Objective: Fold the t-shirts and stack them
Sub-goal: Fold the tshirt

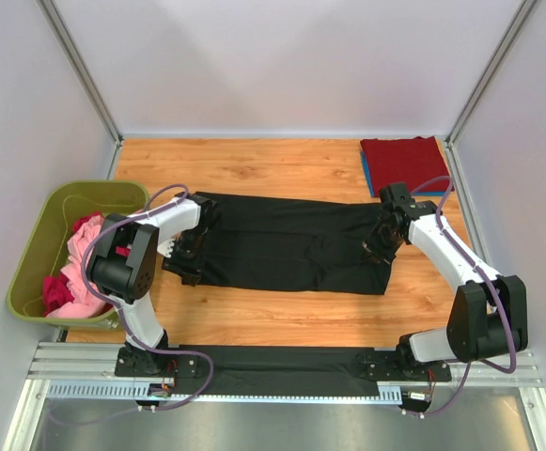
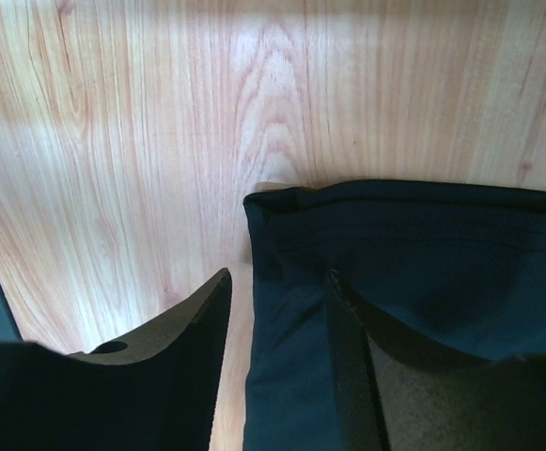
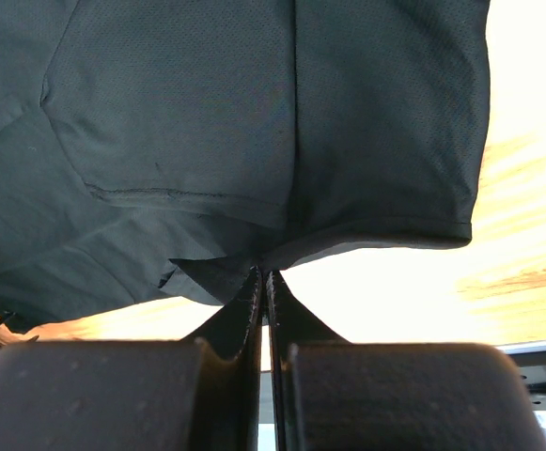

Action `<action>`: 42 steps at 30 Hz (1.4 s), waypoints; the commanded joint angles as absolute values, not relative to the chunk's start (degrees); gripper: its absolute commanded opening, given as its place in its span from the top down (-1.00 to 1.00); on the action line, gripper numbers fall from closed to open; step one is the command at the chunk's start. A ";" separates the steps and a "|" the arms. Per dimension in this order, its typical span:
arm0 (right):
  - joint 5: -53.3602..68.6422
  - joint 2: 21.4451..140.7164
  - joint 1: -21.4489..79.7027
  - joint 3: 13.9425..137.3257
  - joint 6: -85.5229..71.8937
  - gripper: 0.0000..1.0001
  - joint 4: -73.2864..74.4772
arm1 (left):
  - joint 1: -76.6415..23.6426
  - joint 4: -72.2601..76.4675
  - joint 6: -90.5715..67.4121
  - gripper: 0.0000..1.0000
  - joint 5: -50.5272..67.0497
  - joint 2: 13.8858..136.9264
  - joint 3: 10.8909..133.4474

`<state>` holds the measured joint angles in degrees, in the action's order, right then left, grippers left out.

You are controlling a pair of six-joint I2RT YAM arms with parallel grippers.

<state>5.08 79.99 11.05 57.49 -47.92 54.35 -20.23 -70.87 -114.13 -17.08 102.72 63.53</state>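
Observation:
A black t-shirt (image 1: pixel 291 246) lies spread flat across the middle of the wooden table. My left gripper (image 1: pixel 190 258) is at its left end. Seen from the left wrist, that gripper (image 2: pixel 277 282) stands open: one finger rests over bare wood, the other over the black t-shirt (image 2: pixel 423 244), and the cloth's edge runs between them. My right gripper (image 1: pixel 376 246) is at the shirt's right end. In the right wrist view this gripper (image 3: pixel 265 274) is shut, pinching a fold at the hem of the black t-shirt (image 3: pixel 207 122). A folded dark red t-shirt (image 1: pixel 404 162) lies on a blue one (image 1: pixel 366 177) at the back right.
An olive-green bin (image 1: pixel 42 235) stands off the table's left edge and holds pink and magenta t-shirts (image 1: pixel 83 258). White walls with metal posts close in the back and sides. A metal rail (image 1: pixel 282 371) carrying both arm bases runs along the near edge.

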 commanded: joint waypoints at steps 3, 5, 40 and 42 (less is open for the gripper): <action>6.41 78.05 10.20 58.97 -47.46 0.99 54.23 | -19.25 -70.40 -117.51 0.06 -17.75 103.27 63.55; 6.42 77.96 10.02 59.24 -47.37 0.99 54.40 | -19.42 -70.58 -117.42 0.15 -17.93 103.53 63.54; -5.80 72.51 8.88 68.64 -43.25 0.99 55.11 | -19.60 -89.38 -102.57 1.00 -26.01 108.45 87.97; -6.06 73.99 8.79 70.13 -41.58 0.99 53.62 | -19.34 -90.08 -101.60 1.00 -26.89 110.03 90.68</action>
